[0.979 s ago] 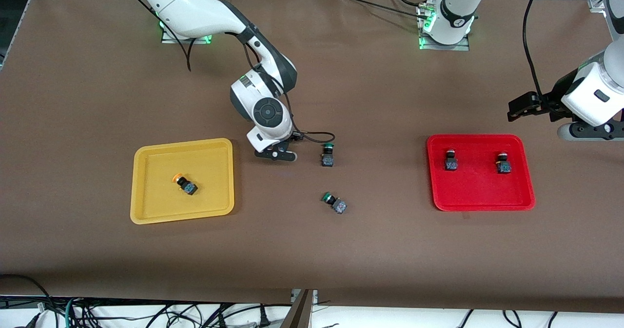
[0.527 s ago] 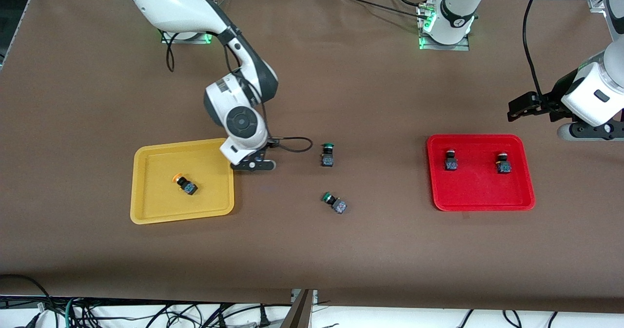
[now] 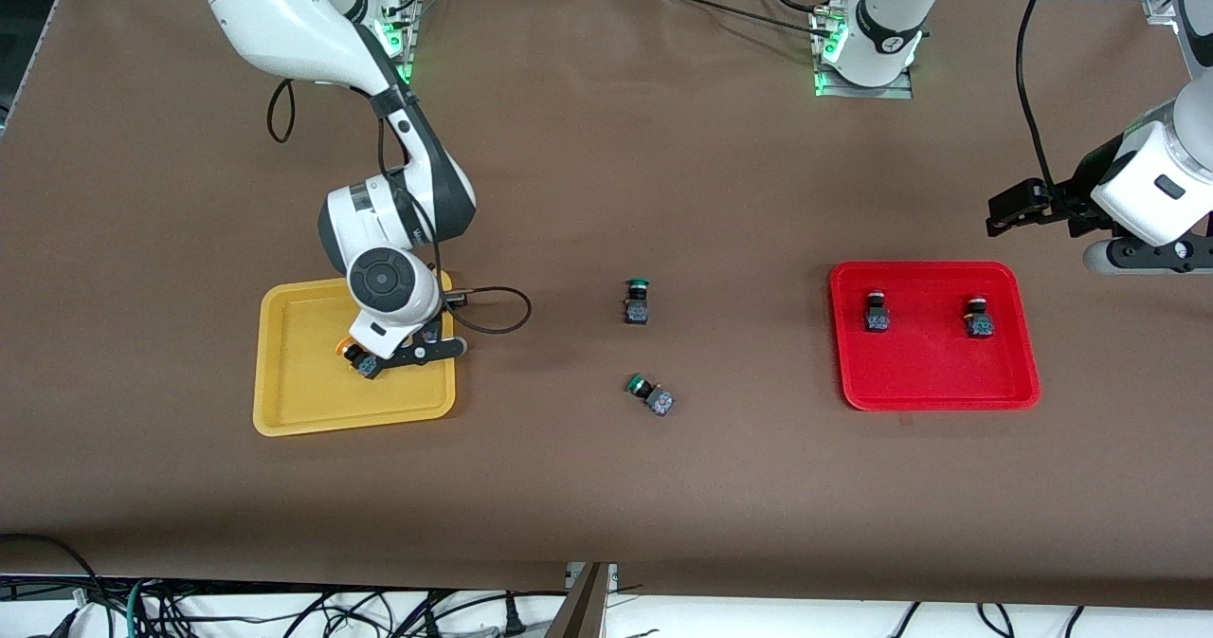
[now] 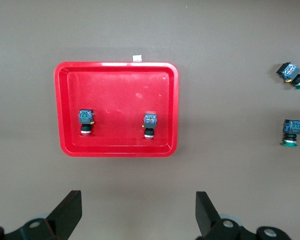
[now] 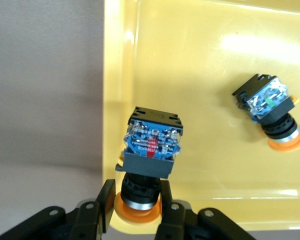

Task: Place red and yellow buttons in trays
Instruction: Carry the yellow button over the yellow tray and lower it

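My right gripper [image 5: 136,200] is shut on a yellow-capped button [image 5: 151,150] by its neck, cap toward the hand, just inside the rim of the yellow tray [image 5: 190,65]. A second yellow button [image 5: 270,112] lies on its side in that tray, also seen in the front view [image 3: 360,360] beside the right gripper [image 3: 412,354]. The yellow tray [image 3: 303,401] sits toward the right arm's end. Two red buttons [image 3: 877,314] [image 3: 979,319] lie in the red tray [image 3: 933,377]. My left gripper [image 3: 1009,211] waits open and empty above the table by the red tray [image 4: 115,80].
Two green-capped switches lie on the brown table between the trays: both on their sides, one nearer the front camera [image 3: 650,394]. They also show in the left wrist view [image 4: 291,132] [image 4: 291,75]. A cable loops from the right wrist [image 3: 502,311].
My right gripper has carried the yellow button from the table's middle toward the right arm's end, to over the yellow tray. The left arm has not moved.
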### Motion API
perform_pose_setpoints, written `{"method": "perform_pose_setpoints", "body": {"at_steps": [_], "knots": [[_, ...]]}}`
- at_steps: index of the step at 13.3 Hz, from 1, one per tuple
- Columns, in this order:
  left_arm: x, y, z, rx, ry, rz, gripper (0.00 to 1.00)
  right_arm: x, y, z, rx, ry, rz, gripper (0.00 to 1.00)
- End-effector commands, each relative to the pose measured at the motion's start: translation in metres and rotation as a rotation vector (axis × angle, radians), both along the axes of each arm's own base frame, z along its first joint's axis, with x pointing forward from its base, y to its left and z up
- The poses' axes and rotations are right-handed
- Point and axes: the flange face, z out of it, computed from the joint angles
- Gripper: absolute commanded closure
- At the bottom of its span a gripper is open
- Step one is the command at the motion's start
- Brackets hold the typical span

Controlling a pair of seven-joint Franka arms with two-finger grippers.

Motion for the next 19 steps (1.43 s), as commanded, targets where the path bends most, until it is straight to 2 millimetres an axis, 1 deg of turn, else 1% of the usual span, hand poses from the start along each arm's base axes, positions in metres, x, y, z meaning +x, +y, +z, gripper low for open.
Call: {"method": "perform_pose_setpoints", "body": {"at_steps": [1,2,3,5,9,15,17,19], "knots": [[0.003,-0.004,0.006,-0.017,0.0,-0.005,0.0,0.011,-0.026,-0.014,0.022,0.001,0.032,0.71],[0.003,-0.004,0.006,-0.017,0.0,-0.005,0.0,0.012,-0.029,-0.018,0.025,-0.006,0.031,0.7],[0.003,-0.004,0.006,-0.017,0.0,-0.005,0.0,0.013,-0.029,-0.026,0.025,-0.009,0.033,0.7],[0.003,-0.004,0.006,-0.015,0.0,-0.005,0.0,0.015,-0.032,-0.033,0.034,-0.019,0.023,0.68],[0.003,-0.005,0.006,-0.015,0.0,-0.007,0.0,0.02,-0.031,-0.048,0.039,-0.04,0.031,0.68],[0.003,-0.005,0.006,-0.015,0.002,-0.007,0.0,0.028,-0.031,-0.059,0.054,-0.098,0.046,0.67],[0.003,-0.004,0.006,-0.014,0.0,-0.005,0.0,0.039,-0.039,-0.059,0.058,-0.117,0.038,0.63],[0.003,-0.003,0.006,-0.012,0.0,-0.005,0.0,0.044,-0.04,-0.061,0.06,-0.125,0.034,0.61]]}}
